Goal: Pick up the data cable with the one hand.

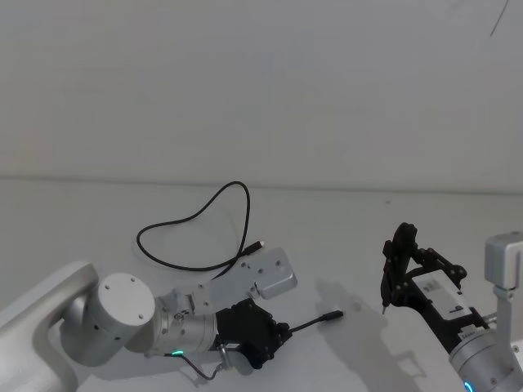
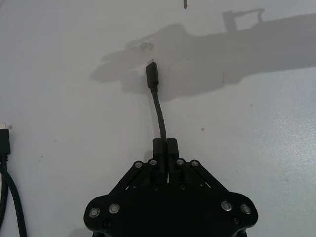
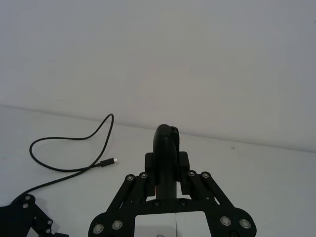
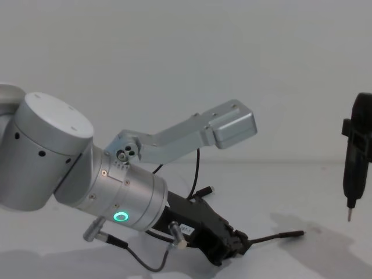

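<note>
Reference: clock face laid on the worktop (image 1: 98,204) as the head view shows it, 12 o'clock away from the robot.
Slack: the data cable (image 1: 189,216) lies in an open loop on the worktop, at 10 to 11 o'clock from the left gripper. The far plug (image 1: 259,243) rests at the loop's end, apart from the fingers.
Hidden run: the cord between loop and grip passes under the silver wrist bracket (image 1: 274,276), so its path there cannot be read.
Left gripper (image 1: 278,333): low at 7 o'clock, clenched on the data cable a short way behind the near plug. The wrist view shows the cord centred between the pads.
Near plug (image 1: 331,314): juts out at 2 to 3 o'clock from the fingertips, close to the worktop. Touching or just clear, cannot tell.
Right gripper (image 3: 167,162): at 4 o'clock, well apart from the cable, clamped round a slim black tool (image 4: 356,157) with its tip pointing down. Judged idle.
Step (judgement): hold made, lift not yet done.
Method: hold clamp force constant. Raise straight up and slowly, so the loop pays out without a jerk.
Watch: the plug's overhang; if it changes, the thin cord is sliding through the pads.
Risk: drifting towards 4 o'clock brings the plug near the tool tip.
</note>
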